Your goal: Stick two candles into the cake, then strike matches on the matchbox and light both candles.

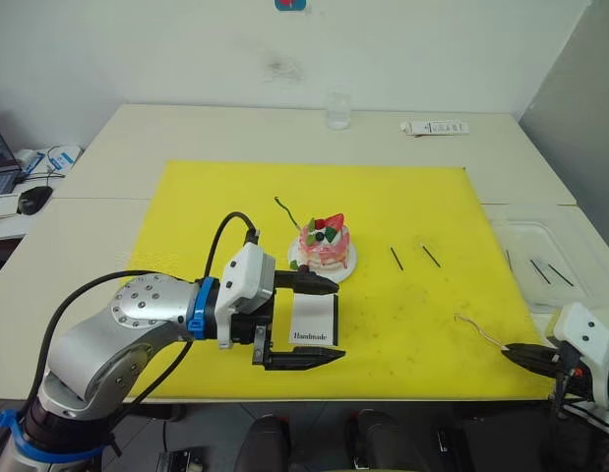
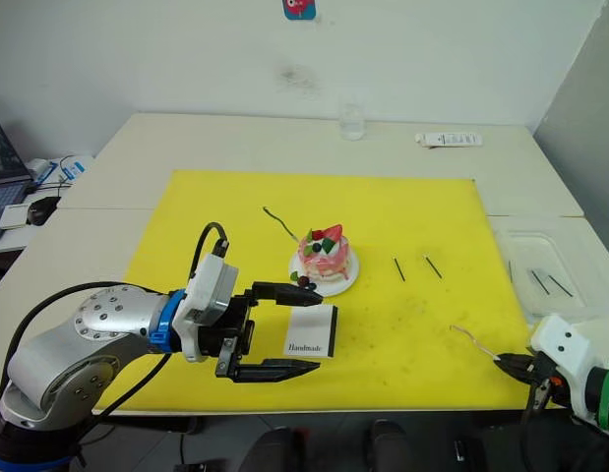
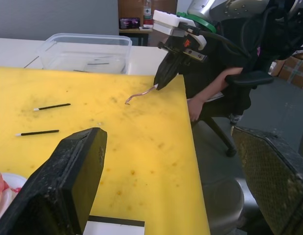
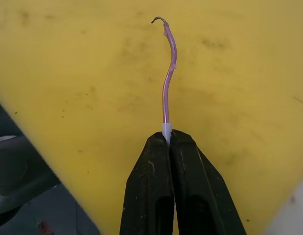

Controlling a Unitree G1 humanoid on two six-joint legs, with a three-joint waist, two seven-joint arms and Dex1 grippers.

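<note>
A clear plastic tub (image 1: 540, 258) sits off the yellow mat (image 1: 402, 197) at about 3 o'clock from the cake (image 1: 324, 243). Three short dark matches (image 1: 548, 271) lie on its floor, side by side and apart from each other. Two more matches (image 1: 412, 258) lie on the mat itself, between the cake and the tub.

The cake stands on its small white plate (image 1: 348, 264) near the mat's centre. A greenish candle (image 1: 284, 209) rises from its 10 o'clock side, leaning away toward the far left. The matchbox (image 1: 314, 322) lies flat at 6 o'clock from the cake, black strip to the right. The left gripper (image 1: 319, 320) has its fingers spread wide well above the box, one finger on the cake side, the other on the near side; neither touches it.

At 4 o'clock from the cake, near the mat's corner, the right gripper (image 4: 170, 139) is pressed together on the white end of the pinkish candle (image 4: 168, 73), which runs out over the mat. The right wrist view makes that pinch plain. The left wrist view adds a person's hand (image 3: 195, 105) beyond the mat's edge. In the head views a clear glass (image 1: 337, 110) and a white remote (image 1: 435, 127) stand at 12 and 1 o'clock on the far table (image 1: 186, 128).
</note>
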